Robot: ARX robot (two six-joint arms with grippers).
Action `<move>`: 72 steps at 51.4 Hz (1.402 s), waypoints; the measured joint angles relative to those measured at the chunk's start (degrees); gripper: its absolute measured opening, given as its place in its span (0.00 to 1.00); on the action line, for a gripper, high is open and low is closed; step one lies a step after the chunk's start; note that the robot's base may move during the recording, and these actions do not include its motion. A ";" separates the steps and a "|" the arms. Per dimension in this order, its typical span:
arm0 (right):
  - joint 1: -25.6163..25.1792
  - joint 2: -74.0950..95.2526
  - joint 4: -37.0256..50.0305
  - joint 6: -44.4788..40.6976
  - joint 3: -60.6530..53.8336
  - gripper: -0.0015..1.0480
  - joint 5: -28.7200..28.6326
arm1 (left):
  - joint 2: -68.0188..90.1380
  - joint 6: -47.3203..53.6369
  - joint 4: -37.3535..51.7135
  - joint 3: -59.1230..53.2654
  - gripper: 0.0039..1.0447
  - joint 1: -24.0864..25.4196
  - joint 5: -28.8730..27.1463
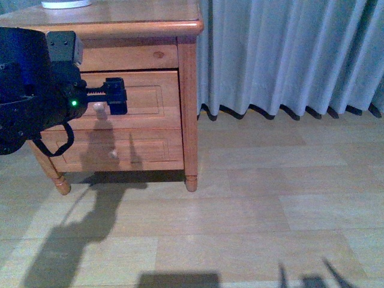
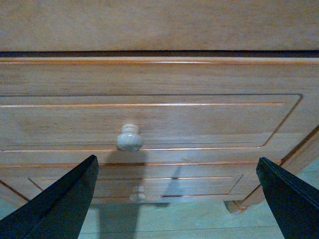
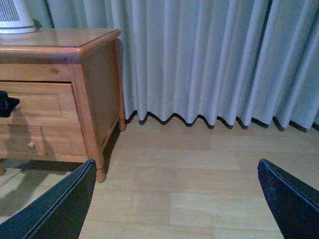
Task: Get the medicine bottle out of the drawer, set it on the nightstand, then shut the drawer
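Currently the opening step is in hand. The left gripper (image 2: 177, 160), fingers spread, hangs just short of the knob (image 2: 130, 138), left of frame centre, on the drawer (image 2: 214, 119), which appears shut. The medicine bottle is not visible and is presumably inside. Next: advance, pinch the knob, pull straight out. The right gripper (image 3: 177, 162) is spread and empty.

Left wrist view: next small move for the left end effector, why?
Probably ease the left end effector forward, shifting to centre the knob. The drawer looks shut, the jaws stand wide open, and the knob lies ahead of the fingertips, nearer one finger.
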 joint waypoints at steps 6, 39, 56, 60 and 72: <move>0.00 0.00 0.00 0.00 0.00 0.93 -0.02 | 2.89 -0.04 -0.13 3.30 0.94 1.01 0.37; 0.00 0.00 0.00 0.00 0.00 0.93 -0.02 | 11.17 -2.54 -1.25 13.25 0.94 1.70 1.44; 0.00 0.00 0.00 0.00 0.00 0.93 0.00 | 14.64 -2.51 -1.25 16.13 0.94 1.44 1.27; 0.00 0.00 0.00 0.00 0.00 0.93 -0.02 | 15.67 -2.49 -1.22 17.51 0.94 1.44 1.27; 0.00 0.00 0.00 0.00 0.00 0.93 -0.02 | 16.72 -2.34 0.13 18.95 0.94 2.05 2.08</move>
